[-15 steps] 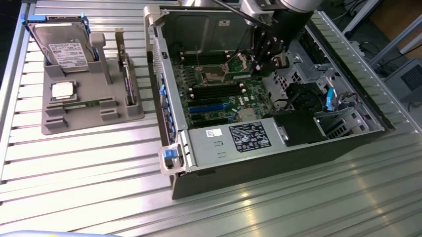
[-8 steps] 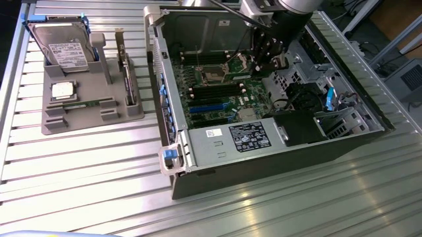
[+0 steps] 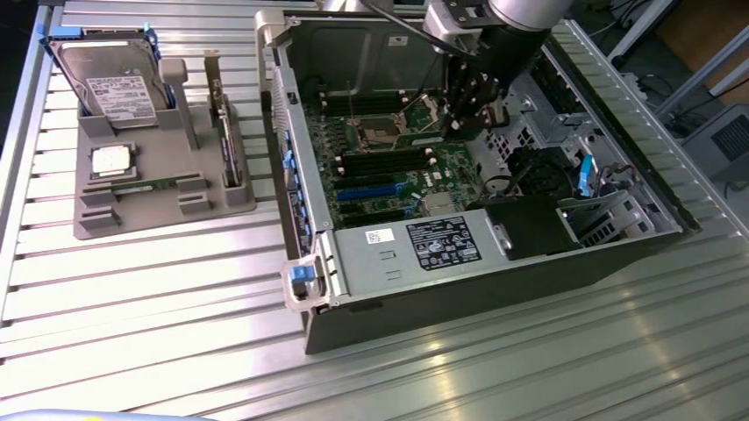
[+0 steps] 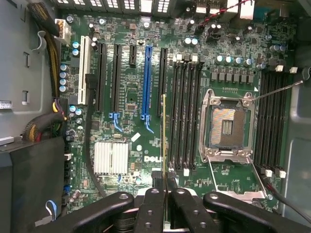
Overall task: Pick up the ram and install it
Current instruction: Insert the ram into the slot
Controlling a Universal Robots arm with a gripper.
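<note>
Pickup done, seating left: black pincer [image 4: 166,180] clamped on the long thin green ram stick [image 4: 164,136], held edge-on inside the open grey computer case [image 3: 655,206], just above the black memory slots [image 4: 183,109] left of the silver processor socket [image 4: 227,127].

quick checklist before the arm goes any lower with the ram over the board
1. Ram gripped: ok, the pincer is shut on its top edge and the stick shows edge-on.
2. Pincer inside the open computer case, above the motherboard: ok.
3. Ram parallel to the memory slots: ok, both run the same way in the wrist view.
4. Ram directly over one slot: cannot tell, it looks slightly to the side of the bank, near the black expansion slot.
5. Slots empty: ok, no sticks in them.
6. Slot latches open: cannot tell.
</note>
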